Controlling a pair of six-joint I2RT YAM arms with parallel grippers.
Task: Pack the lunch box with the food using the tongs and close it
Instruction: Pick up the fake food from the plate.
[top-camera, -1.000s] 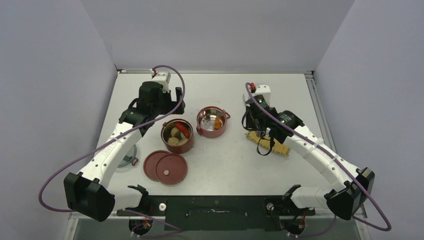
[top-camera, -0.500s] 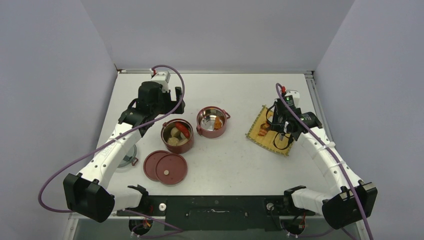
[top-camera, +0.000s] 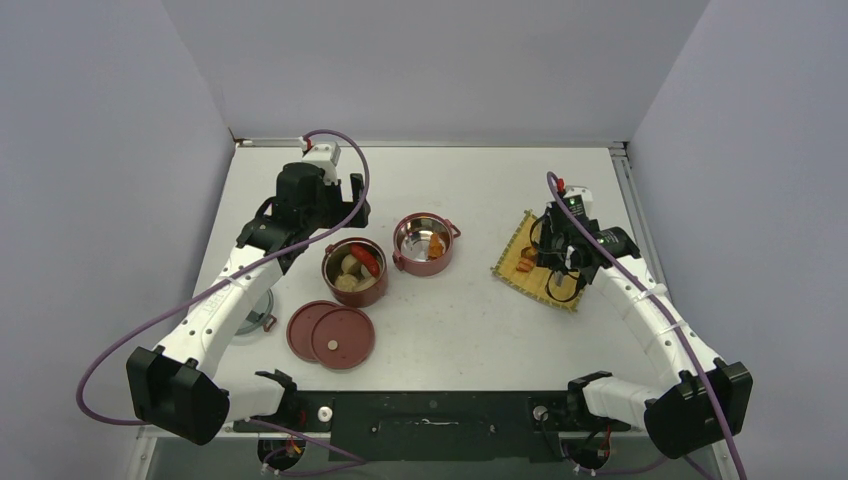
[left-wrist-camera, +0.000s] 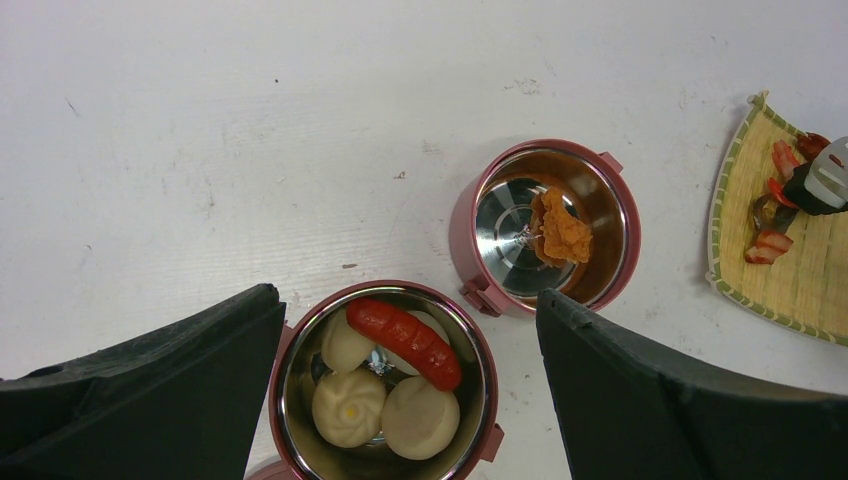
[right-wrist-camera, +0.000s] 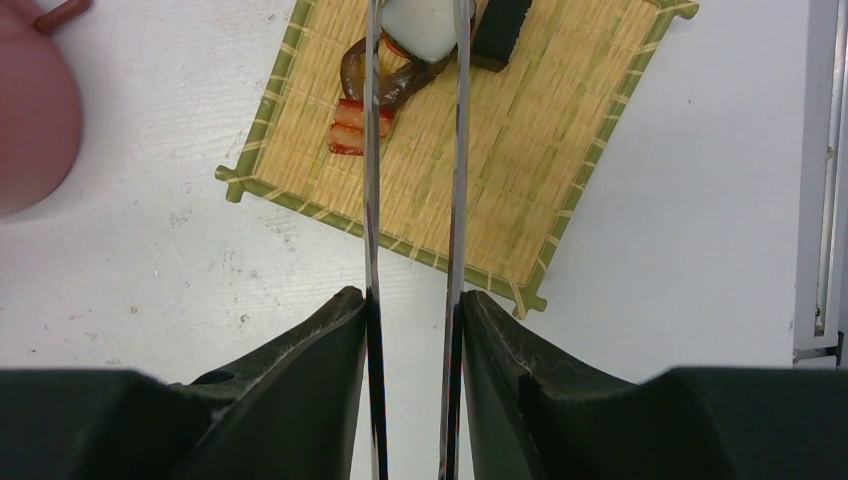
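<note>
Lunch box (top-camera: 356, 299) sits open and only partly packed at the left-centre of the table. Nearest lie its two lids (top-camera: 330, 337), overlapping, flat on the table and off the bowls. Just beyond them, the nearer bowl (left-wrist-camera: 486, 372) holds pale balls (left-wrist-camera: 348, 408) with a red sausage (left-wrist-camera: 405, 343) across them. The farther bowl (left-wrist-camera: 462, 215), to its right and just apart, holds a single orange piece (left-wrist-camera: 563, 228) on bare steel. Well to the right of both, the woven mat (right-wrist-camera: 540, 180) carries what is left: a pale piece (right-wrist-camera: 420, 25), a black piece (right-wrist-camera: 500, 25), a dark curl (right-wrist-camera: 385, 80) and a red-striped strip (right-wrist-camera: 355, 125).

Within the last second the right arm has swung from the mat's left side towards its right, uncovering the mat. The right gripper (right-wrist-camera: 412, 300) is clamped on the tongs (right-wrist-camera: 370, 200), whose arms stand apart with the pale piece between their tips; whether they pinch it I cannot tell. This looks like the start of another pick, so packing is unfinished and closing is some way off. Farthest, the left gripper (left-wrist-camera: 408, 293) hovers over the nearer bowl, jaws wide apart and holding nothing.
</note>
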